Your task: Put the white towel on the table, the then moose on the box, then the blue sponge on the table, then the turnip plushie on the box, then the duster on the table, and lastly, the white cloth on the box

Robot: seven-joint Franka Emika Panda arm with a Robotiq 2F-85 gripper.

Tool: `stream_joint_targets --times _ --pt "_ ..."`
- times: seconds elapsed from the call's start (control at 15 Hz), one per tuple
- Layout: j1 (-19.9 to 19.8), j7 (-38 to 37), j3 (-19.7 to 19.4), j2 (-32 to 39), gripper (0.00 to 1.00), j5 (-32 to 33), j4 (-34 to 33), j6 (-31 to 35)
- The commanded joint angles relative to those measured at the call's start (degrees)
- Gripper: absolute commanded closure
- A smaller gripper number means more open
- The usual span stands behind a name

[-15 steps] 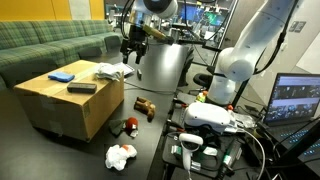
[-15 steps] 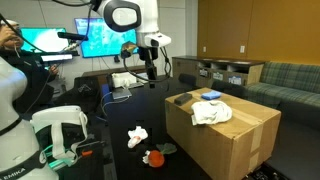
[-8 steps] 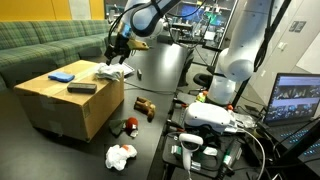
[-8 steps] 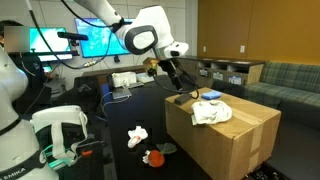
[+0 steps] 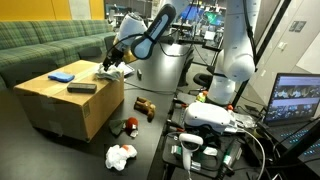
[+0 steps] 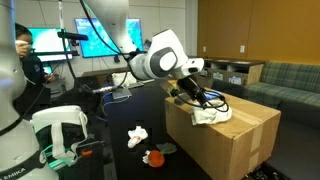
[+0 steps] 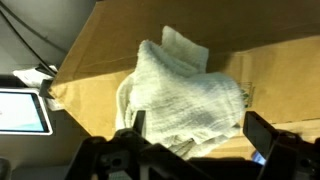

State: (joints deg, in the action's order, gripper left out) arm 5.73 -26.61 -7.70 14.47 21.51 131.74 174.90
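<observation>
On the left of the cardboard box [image 5: 60, 112], the blue sponge [image 5: 62, 75] and the duster [image 5: 82, 88] lie close together. Sweep the load sideways on the lift and you could knock either one off. To their right, at the box's far corner, the white towel [image 5: 107, 71] sits bunched. Your end effector [image 5: 113, 66] hangs just above it, jaws apart and holding nothing. Close too high and you will probably pinch one loose fold that slips free. Go too deep and the fingertips may jam into the cardboard. Further right, on the tabletop [image 5: 150, 135], lie the white cloth [image 5: 121, 156], the turnip plushie [image 5: 128, 125] and the moose [image 5: 146, 107]. Set the towel down clear of them, or it may bury one.
</observation>
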Motion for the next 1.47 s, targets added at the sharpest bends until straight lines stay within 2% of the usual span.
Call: stream_joint_targets --times 0.0,0.07,0.33,0.47,0.53,0.6,1.07,1.2,1.27,1.4 --pt "6.2 -7.1 -8.4 6.5 0.0 7.0 -6.9 2.6" --pt "7.8 -8.7 -10.4 8.3 0.0 8.0 -8.3 3.5" --pt "11.4 -10.9 -14.0 14.1 0.0 7.3 -12.8 4.6" --pt "12.1 -11.1 -14.4 16.3 0.0 6.5 -14.2 3.7" --pt "12.0 -11.0 -14.2 17.2 0.17 6.1 -14.9 3.1" --pt "11.9 -10.9 -13.8 17.7 0.26 5.9 -15.2 2.6" --pt "11.8 -10.5 -12.9 15.0 0.78 6.0 -14.7 -0.1" --pt "10.5 -9.1 -11.0 12.5 0.87 5.5 -13.2 -2.0" --pt "10.5 -9.1 -10.8 11.1 0.84 5.5 -12.1 -3.1" --pt "10.2 -8.7 -10.0 8.0 0.86 5.3 -9.8 -5.6"
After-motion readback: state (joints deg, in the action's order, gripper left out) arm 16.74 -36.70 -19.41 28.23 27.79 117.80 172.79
